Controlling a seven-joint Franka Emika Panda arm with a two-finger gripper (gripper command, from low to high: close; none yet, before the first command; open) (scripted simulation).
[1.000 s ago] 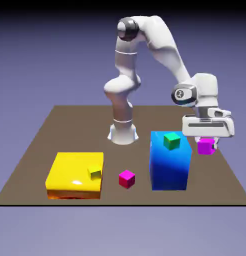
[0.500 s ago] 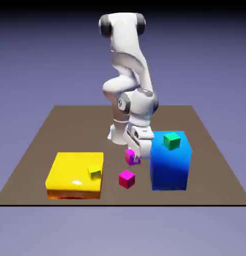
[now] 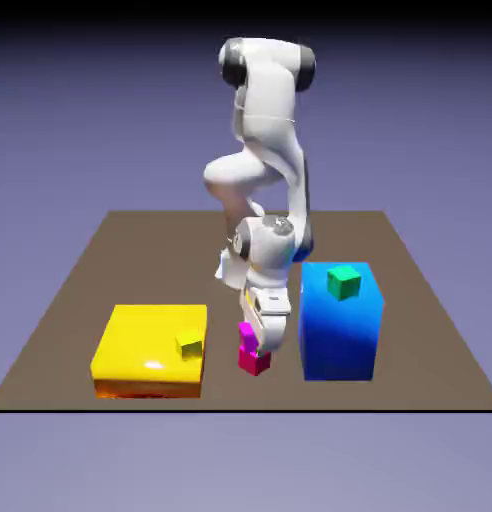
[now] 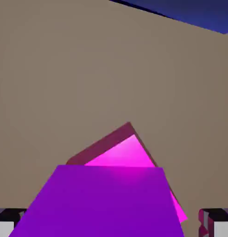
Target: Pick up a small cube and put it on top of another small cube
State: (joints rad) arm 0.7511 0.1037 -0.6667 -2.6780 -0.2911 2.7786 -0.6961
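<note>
- Sitting on the hot-pink cube (image 3: 255, 362), the violet cube (image 3: 248, 335) is turned a little askew to it in the hand view; both lie between the yellow slab (image 3: 140, 345) and the blue block (image 3: 340, 325)
- the gripper (image 3: 258, 345) hangs over the stack, fingers spread wide beside the violet cube, gripping nothing

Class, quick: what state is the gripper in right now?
Gripper: open, straddling the small purplish-violet cube, which sits on the hot-pink cube.
</note>
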